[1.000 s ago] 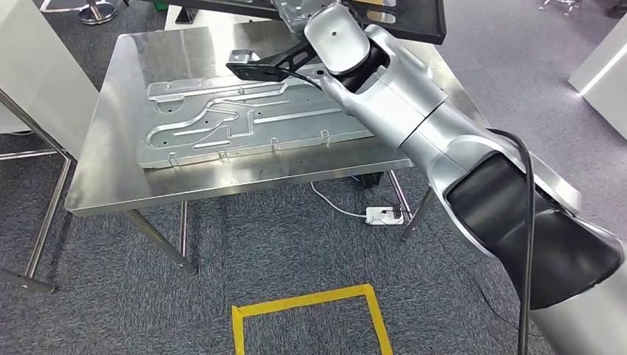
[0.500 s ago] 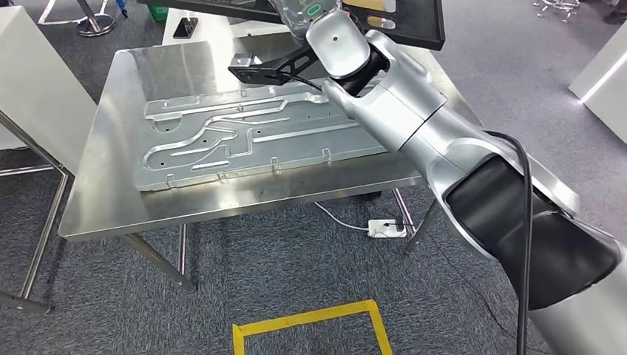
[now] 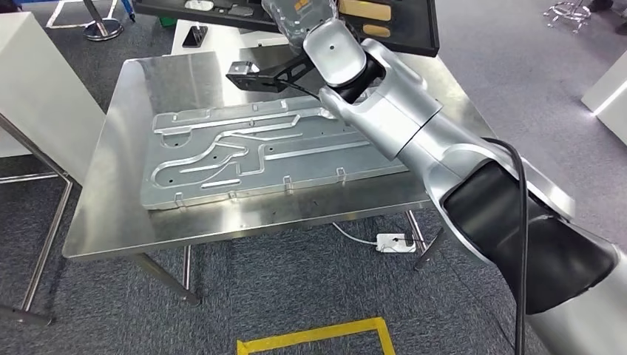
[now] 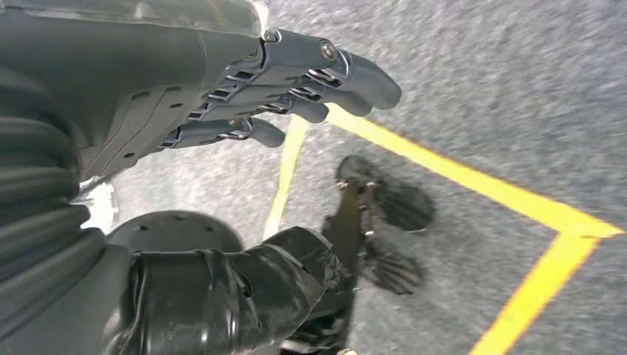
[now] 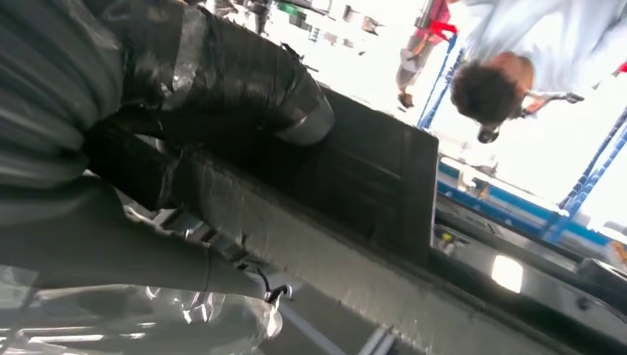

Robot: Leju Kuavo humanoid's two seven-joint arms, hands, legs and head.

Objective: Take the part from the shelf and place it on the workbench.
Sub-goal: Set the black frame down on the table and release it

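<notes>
Grey carpet floor (image 3: 296,296) with yellow tape lines (image 3: 318,336) at lower centre of the head view. Steel workbench (image 3: 111,207) across the middle and left of the frame, a large flat aluminium plate (image 3: 259,151) with raised channels lying on it, long axis running left to right.

Right arm (image 3: 414,126) reaching from lower right up to top centre. Black part (image 3: 384,18), a broad flat tray-like panel, held up at the top edge of the frame above the far side of the workbench, long axis running left to right, flat face roughly level, not resting on the bench. Right hand (image 5: 185,96) gripping the dark edge of the part in the right wrist view, thumb wrapped over the edge. Person (image 5: 503,74) in a light shirt in that view's upper right.

Left hand (image 4: 296,81) hanging over the carpet, fingers (image 4: 347,66) extended and slightly spread, holding nothing.
</notes>
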